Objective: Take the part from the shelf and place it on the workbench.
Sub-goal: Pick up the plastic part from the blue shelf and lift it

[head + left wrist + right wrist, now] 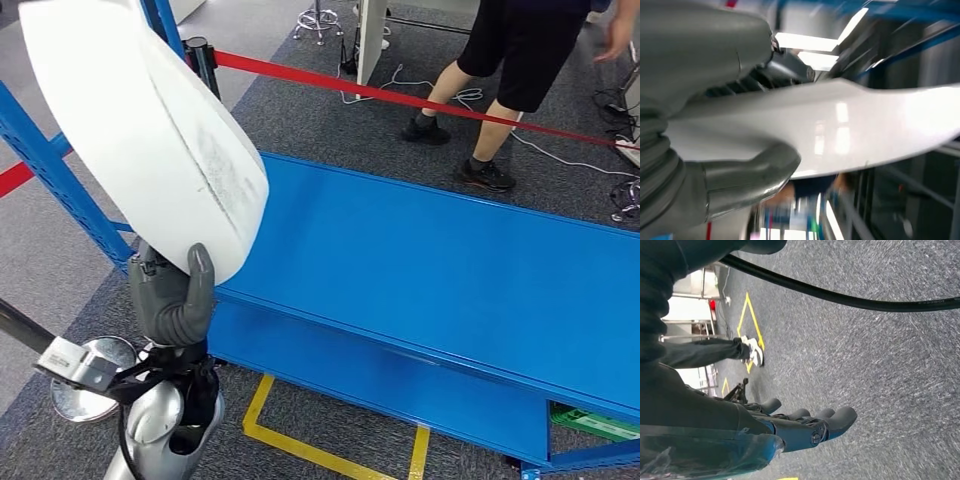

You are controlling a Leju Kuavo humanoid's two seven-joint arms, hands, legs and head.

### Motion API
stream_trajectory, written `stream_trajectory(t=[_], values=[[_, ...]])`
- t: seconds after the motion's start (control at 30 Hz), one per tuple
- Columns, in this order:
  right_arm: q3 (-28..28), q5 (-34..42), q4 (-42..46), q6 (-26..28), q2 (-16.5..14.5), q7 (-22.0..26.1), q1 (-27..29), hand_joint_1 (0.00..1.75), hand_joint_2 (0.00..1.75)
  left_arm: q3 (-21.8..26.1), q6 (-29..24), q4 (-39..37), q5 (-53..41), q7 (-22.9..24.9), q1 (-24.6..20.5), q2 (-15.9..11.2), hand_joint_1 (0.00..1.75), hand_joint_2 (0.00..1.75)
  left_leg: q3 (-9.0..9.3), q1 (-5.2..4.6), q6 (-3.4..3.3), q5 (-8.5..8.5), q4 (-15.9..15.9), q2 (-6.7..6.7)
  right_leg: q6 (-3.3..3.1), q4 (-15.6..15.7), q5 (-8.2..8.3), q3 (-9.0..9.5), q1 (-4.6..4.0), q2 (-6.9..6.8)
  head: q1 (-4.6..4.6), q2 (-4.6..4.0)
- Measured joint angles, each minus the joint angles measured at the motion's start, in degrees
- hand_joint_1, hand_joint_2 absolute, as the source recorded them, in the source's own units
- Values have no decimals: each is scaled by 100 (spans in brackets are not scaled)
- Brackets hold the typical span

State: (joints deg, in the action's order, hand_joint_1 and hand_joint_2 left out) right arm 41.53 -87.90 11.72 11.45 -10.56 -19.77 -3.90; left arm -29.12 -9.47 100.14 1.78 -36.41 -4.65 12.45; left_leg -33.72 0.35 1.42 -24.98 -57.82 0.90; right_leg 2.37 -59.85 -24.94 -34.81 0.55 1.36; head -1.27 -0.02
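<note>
Blue workbench (423, 250) top bare, runs left-far to right-near. Stands on grey carpet (317, 110); yellow floor tape (302, 445) at near edge.

A glossy white part (143, 130), smudged grey along its seam, sits in the robot's grey left hand (172, 297) above a bright blue tabletop (423, 260). Red barrier tape (392, 97) crosses speckled dark grey carpet (302, 110) marked with yellow floor lines (302, 445). A person (521, 50) wears black shorts and black shoes. The right hand (817, 427) is dark grey.
</note>
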Motion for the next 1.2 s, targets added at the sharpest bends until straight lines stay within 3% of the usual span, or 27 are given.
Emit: stream_trajectory(t=[0.2, 0.3, 0.63, 0.97, 1.2], values=[[229, 291, 0, -1, 4, 26, 10, 0, 175, -30, 1824, -14, 1149, 82, 171, -8, 175, 175, -1, 0, 0, 0, 0, 0, 0, 0, 0, -1, 0, 1, 0, 0], [321, 337, 0, -63, 9, 113, 11, 0, 175, -3, 2331, -14, 1357, 145, 197, -4, 175, 175, -1, 0, 0, 0, 0, 0, 0, 0, 0, -1, 0, 1, 0, 0], [417, 337, 0, -102, 20, 245, 14, 0, 175, 94, 2443, -37, 1077, 86, 222, -4, 175, 175, 0, 0, 0, 0, 0, 0, 0, 0, 0, -1, 0, 1, 0, 0], [386, 26, 0, -377, 33, 1039, 30, 0, 175, 125, 2401, -95, 555, -238, 231, -4, 175, 175, -1, 0, 0, 0, 0, 0, 0, 0, 0, -2, 0, 2, 0, 0], [336, -95, 0, -634, 48, 766, 43, 0, 175, 125, 2480, -159, 535, -289, 203, -4, 175, 175, 0, 0, 0, 0, 0, 0, 0, 0, 0, -2, 0, 3, 0, 0]])
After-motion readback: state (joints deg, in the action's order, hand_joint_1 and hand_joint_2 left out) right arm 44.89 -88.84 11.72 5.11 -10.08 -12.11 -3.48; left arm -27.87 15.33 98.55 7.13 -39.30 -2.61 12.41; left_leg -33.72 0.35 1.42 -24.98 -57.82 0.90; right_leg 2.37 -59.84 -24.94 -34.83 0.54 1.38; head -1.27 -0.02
